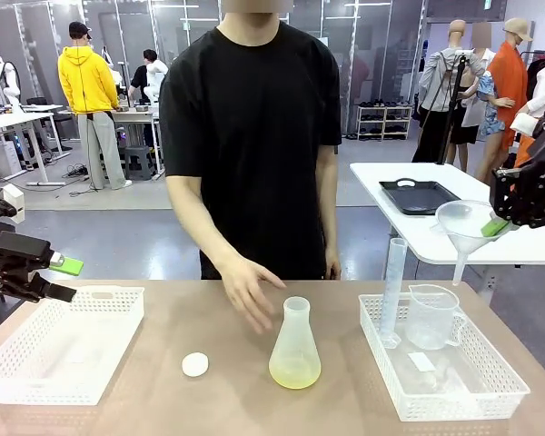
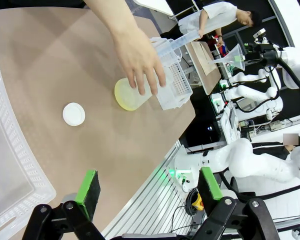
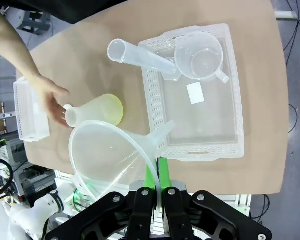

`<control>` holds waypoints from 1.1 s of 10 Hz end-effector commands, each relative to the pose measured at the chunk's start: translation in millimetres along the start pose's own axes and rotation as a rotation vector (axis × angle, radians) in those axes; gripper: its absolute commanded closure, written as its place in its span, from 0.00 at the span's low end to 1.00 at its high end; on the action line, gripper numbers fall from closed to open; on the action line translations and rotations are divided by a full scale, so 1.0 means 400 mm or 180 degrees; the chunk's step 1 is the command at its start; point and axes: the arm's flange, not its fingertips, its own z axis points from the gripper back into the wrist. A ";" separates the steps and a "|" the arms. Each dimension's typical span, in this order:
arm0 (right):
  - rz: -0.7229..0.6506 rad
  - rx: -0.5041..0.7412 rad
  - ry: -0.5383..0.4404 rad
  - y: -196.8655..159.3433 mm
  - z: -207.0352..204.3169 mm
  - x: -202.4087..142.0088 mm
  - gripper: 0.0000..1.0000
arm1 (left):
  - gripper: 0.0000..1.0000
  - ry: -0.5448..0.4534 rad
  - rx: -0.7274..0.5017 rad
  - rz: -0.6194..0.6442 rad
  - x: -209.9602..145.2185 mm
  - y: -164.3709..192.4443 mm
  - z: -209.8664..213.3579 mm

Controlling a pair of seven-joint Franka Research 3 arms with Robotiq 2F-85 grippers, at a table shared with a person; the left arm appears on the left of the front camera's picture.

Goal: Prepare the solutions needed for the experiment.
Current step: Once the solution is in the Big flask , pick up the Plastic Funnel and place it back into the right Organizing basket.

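1. Right gripper (image 1: pixel 496 227): pressed together on the rim of a clear funnel (image 1: pixel 468 222), held high at the right side. It is a thin-edge pinch, and I judge the funnel could swivel or slip if the arm swings briskly.
2. Funnel stem: points down, well apart from any vessel. It must meet a narrow mouth, so a small miss would knock the neck.
3. Graduated cylinder (image 1: pixel 393 291) and measuring jug (image 1: pixel 431 318), in the right-hand basket (image 1: pixel 500 400). The cylinder rises tall between funnel and flask, and a low pass leftward could clip it.
4. Conical flask (image 1: pixel 295 318), upright at mid-table toward the near edge. The solutions (image 1: pixel 295 371), pale yellow-green, lie in its wide base. The flask is light and uncapped, so a knock would likely tip it and spill them.
5. Person's hand (image 1: pixel 250 292), just far-left of the flask neck. Whether the fingers touch it is hard to tell. It is well clear of the funnel.
6. White cap (image 1: pixel 194 364), on the table left of the flask. No hazard.
7. Left gripper (image 1: pixel 62 279): spread and empty, at the far left above the left-hand basket (image 1: pixel 36 386). It looks too far off to steady the flask.
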 end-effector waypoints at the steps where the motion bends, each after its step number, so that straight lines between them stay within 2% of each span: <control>1: -0.0255 -0.0078 0.0154 -0.014 -0.057 0.023 0.98 | 0.00 -0.0051 -0.0089 -0.0055 0.005 0.001 -0.005; 2: -0.0538 -0.0156 0.0226 -0.027 -0.098 0.025 0.98 | 0.00 -0.0051 -0.0089 -0.0055 0.005 0.001 -0.005; 3: -0.0547 -0.0145 0.0262 -0.038 -0.133 0.029 0.98 | 0.00 -0.0051 -0.0089 -0.0055 0.005 0.001 -0.005; 7: -0.1015 -0.0323 0.0796 -0.096 -0.316 0.013 0.98 | 0.00 -0.0051 -0.0089 -0.0055 0.005 0.001 -0.005; 11: -0.1230 -0.0525 0.0860 -0.128 -0.441 0.056 0.98 | 0.00 -0.0051 -0.0089 -0.0055 0.005 0.001 -0.005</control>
